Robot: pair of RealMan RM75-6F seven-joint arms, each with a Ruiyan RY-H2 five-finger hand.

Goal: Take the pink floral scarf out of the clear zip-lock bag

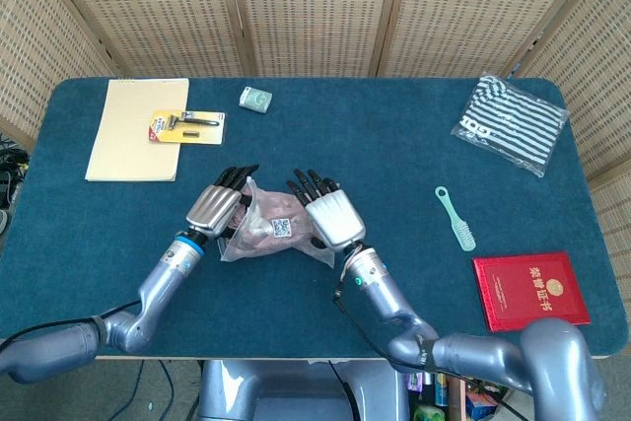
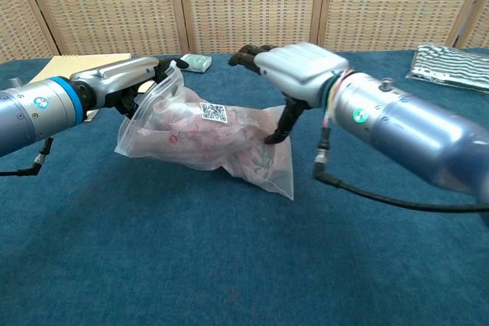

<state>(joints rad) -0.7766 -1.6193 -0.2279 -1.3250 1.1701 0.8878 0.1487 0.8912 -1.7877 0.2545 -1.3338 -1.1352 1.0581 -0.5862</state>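
Head view: your left hand (image 1: 215, 208) grips the left end of the clear zip-lock bag (image 1: 281, 234), fingers curled over its top edge. Your right hand (image 1: 332, 217) sits at the bag's right end, fingers spread and pointing toward the far edge, holding nothing as far as this view shows. The bag lies on the blue surface (image 1: 375, 145) about midway between the front and far edges, left of centre, with the pink floral scarf (image 1: 258, 231) inside it. A white QR label (image 1: 281, 227) shows on top of the bag. Far left corner: a tan folder (image 1: 128, 135) with a carded razor (image 1: 187, 126) on it, and a small green box (image 1: 255, 98) just beside them. Far right corner: a striped packaged cloth (image 1: 511, 122). Toward the right edge, a green brush (image 1: 455, 219) and a red booklet (image 1: 530, 289).

Chest view: left hand (image 2: 130, 85) pinches the raised left end of the bag (image 2: 252, 162). The scarf (image 2: 191, 139) is bunched inside, bag resting on the surface (image 2: 229, 265). Right hand (image 2: 294, 74) is above the bag's right part, fingers apart, one dark finger (image 2: 279, 129) pointing down and touching the plastic; it grips nothing.
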